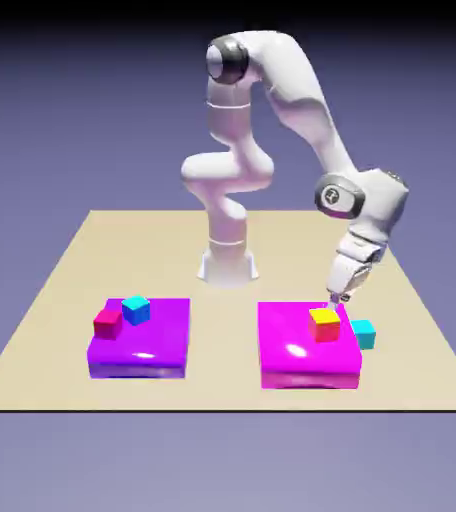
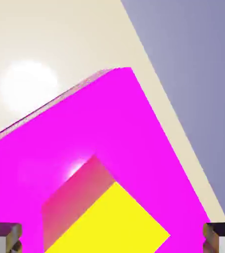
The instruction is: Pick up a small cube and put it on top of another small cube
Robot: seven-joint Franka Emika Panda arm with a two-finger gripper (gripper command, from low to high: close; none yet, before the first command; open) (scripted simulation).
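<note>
On the exterior view's left, a purple slab [image 1: 139, 338] carries a red cube with pink top [image 1: 107, 322] and a cyan cube [image 1: 136, 309], side by side; further right, a magenta slab [image 1: 308, 346] holds the yellow-topped cube [image 1: 325, 324], and the gripper [image 1: 338, 298] hangs just above it, jaws spread wide, holding nothing; the small cyan cube [image 1: 363, 333] lies on the table [image 1: 62, 290], beside this slab's right edge, lower than the gripper and slightly right of it.

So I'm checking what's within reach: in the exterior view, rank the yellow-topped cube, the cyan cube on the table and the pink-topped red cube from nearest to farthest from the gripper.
From the gripper:
1. Yellow-topped cube, on the right slab.
2. Cyan cube, on the table beside that slab.
3. Pink-topped red cube, on the left slab.
</note>
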